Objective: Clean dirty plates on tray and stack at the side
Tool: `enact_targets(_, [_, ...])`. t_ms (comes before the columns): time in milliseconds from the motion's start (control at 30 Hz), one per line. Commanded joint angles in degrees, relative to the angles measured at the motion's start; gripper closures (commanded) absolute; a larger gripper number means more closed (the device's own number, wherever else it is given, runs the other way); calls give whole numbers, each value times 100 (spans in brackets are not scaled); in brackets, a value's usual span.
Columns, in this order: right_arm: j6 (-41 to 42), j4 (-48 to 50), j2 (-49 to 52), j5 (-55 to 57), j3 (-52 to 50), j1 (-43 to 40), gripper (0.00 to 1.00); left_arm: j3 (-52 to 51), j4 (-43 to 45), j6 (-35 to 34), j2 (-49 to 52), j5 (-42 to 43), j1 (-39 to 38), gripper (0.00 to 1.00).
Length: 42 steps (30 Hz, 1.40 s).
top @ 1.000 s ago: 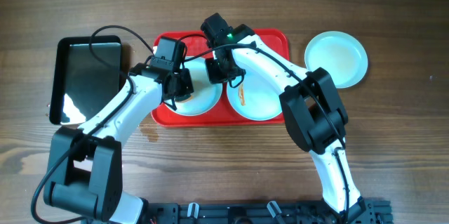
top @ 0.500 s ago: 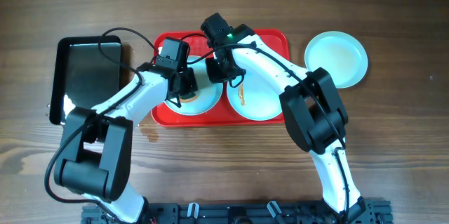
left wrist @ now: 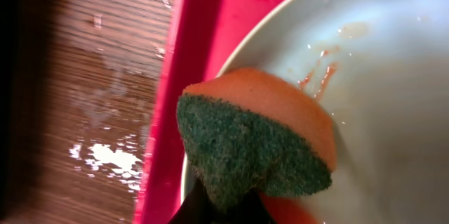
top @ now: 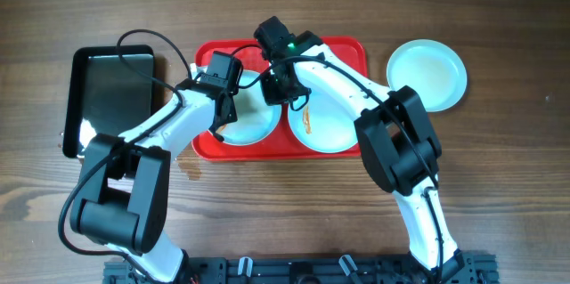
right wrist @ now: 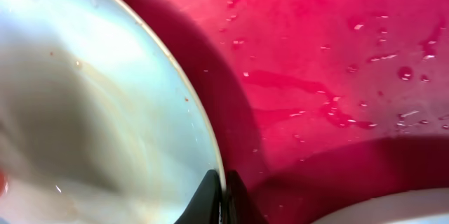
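Two pale mint plates lie on the red tray (top: pixel 343 49): a left plate (top: pixel 256 124) and a right plate (top: pixel 328 128) with an orange-brown smear. A third plate (top: pixel 427 72) rests on the table right of the tray. My left gripper (top: pixel 223 110) is shut on an orange sponge with a green scouring side (left wrist: pixel 256 140), pressed on the left plate's rim (left wrist: pixel 393 112) by the tray's edge (left wrist: pixel 193 55). My right gripper (top: pixel 281 97) is shut on the left plate's rim (right wrist: pixel 105 112), over the wet tray (right wrist: pixel 330 62).
A glossy black tray (top: pixel 109 97) lies on the table left of the red tray. Water is spilled on the wood (left wrist: pixel 105 147) beside the red tray's left edge. The right arm reaches over the tray's middle.
My left gripper has moved the sponge down and left across the left plate toward its rim. The right arm has stayed where it was.
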Motion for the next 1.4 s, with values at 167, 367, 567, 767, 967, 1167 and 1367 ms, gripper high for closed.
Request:
enact_targets(167, [-17,2,114,280,70,24,96,358,118,-319,-551,72,-98,96])
enact_targets(367, [-24,4,114,280,70,24,95,339,595,-323,-496,1292,-96,96])
enact_targets(567, [-20,2,114,278,70,24,96,337,737,-472,83,1375,-96,96])
enact_targets(767, [-17,15,114,278,70,24,96,337,1005,-470,557,1659,-96,96])
enact_targets(967, [-22,-13,114,278,70,24,96,337,793,-302,640,702,-9,96])
enact_targets(1167, [-20,-24,114,280,70,24,96,337,299,-101,645,-612,212,96])
enact_targets(1367, [-131,-44,114,278,68,24,96,354,111,-101,584,-686,363,96])
